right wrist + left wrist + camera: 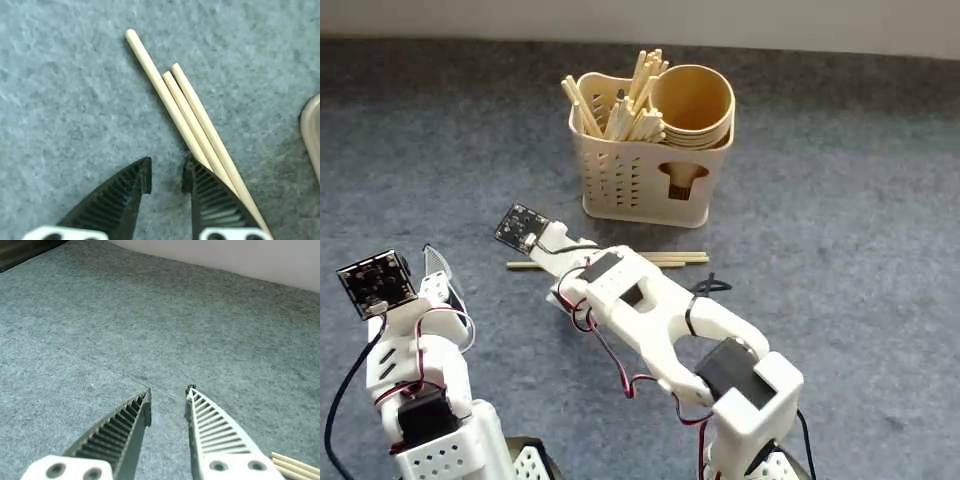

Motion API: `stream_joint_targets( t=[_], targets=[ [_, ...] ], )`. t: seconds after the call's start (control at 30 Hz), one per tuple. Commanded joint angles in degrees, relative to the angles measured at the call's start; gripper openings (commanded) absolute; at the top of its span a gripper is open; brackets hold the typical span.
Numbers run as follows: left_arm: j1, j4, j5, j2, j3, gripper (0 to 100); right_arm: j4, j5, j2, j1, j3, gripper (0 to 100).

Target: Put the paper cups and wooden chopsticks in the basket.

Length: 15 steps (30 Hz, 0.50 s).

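Right wrist view shows the right gripper (166, 176) barely parted and empty, the chopsticks (179, 95) under one jaw. Closing here likely misses or scatters them.

The right gripper (166, 177) hangs low over the grey carpet (65, 100). Its two ribbed fingers (125, 195) are a little apart, with nothing between them. Three wooden chopsticks (192, 117) lie flat on the carpet, side by side and touching, one reaching farther out than the other two. They run close along the outer side of one finger. A pale curved edge (312, 135) sits near them.
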Motion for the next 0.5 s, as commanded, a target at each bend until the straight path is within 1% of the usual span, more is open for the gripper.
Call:
stream_joint_targets(
  t=[0.0,0.17,0.3,0.37,0.47],
  targets=[
    [1.1,-1.2,0.0,-0.5,-0.3,13,0.5,1.1,1.5,-0.1,-5.1,12.0],
    [1.1,-1.2,0.0,-0.5,-0.3,13,0.7,1.2,2.7,-0.1,-5.2,11.7],
    [1.1,-1.2,0.0,-0.5,-0.3,13,6.6,1.2,1.6,-0.1,-5.7,11.3],
    [1.1,-1.2,0.0,-0.5,-0.3,13,8.7,1.3,0.1,0.0,-5.8,8.4],
    [1.1,-1.2,-0.1,-0.5,-0.3,13,9.1,5.5,-2.4,0.0,-5.3,1.4]
  ],
)
